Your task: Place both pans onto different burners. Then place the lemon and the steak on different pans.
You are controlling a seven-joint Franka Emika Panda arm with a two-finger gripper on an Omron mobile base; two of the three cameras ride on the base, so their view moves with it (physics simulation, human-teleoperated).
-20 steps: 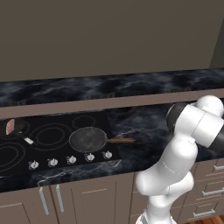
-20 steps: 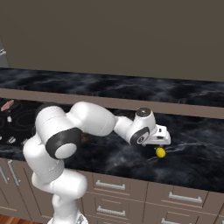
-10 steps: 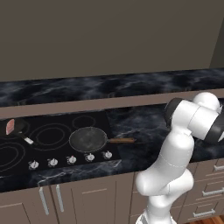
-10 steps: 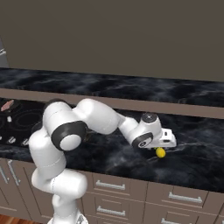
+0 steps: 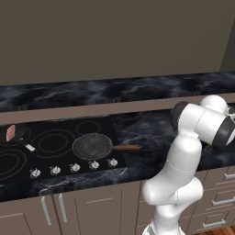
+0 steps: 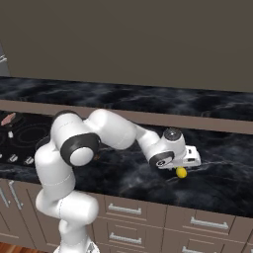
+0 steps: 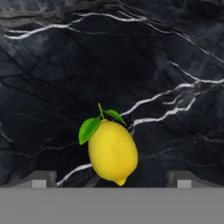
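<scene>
The lemon [image 7: 113, 151] lies on the black marble counter, bright yellow with two green leaves. My gripper [image 7: 113, 178] hangs open just above it, one fingertip [image 7: 41, 177] on each side and neither touching. From the right base view the gripper [image 6: 185, 165] sits right over the lemon [image 6: 182, 172]. On the cooktop [image 5: 64, 158] the wide grey pan [image 5: 92, 146] rests on a burner, its brown handle pointing right. The small black pan [image 5: 19, 134] sits on a back-left burner with the steak [image 5: 10, 133] in it. One ring burner [image 5: 55, 142] between the pans is bare.
Silver knobs [image 5: 73, 167] line the cooktop's front edge. A raised counter ledge [image 6: 148, 116] runs along the back under the wall. Drawers [image 6: 123, 210] sit below the counter front. My own arm [image 6: 113, 131] stretches low across the counter between cooktop and lemon.
The hand has crept right and down, closer over the lemon, jaws staying wide. The lemon, both pans and the steak have not moved.
</scene>
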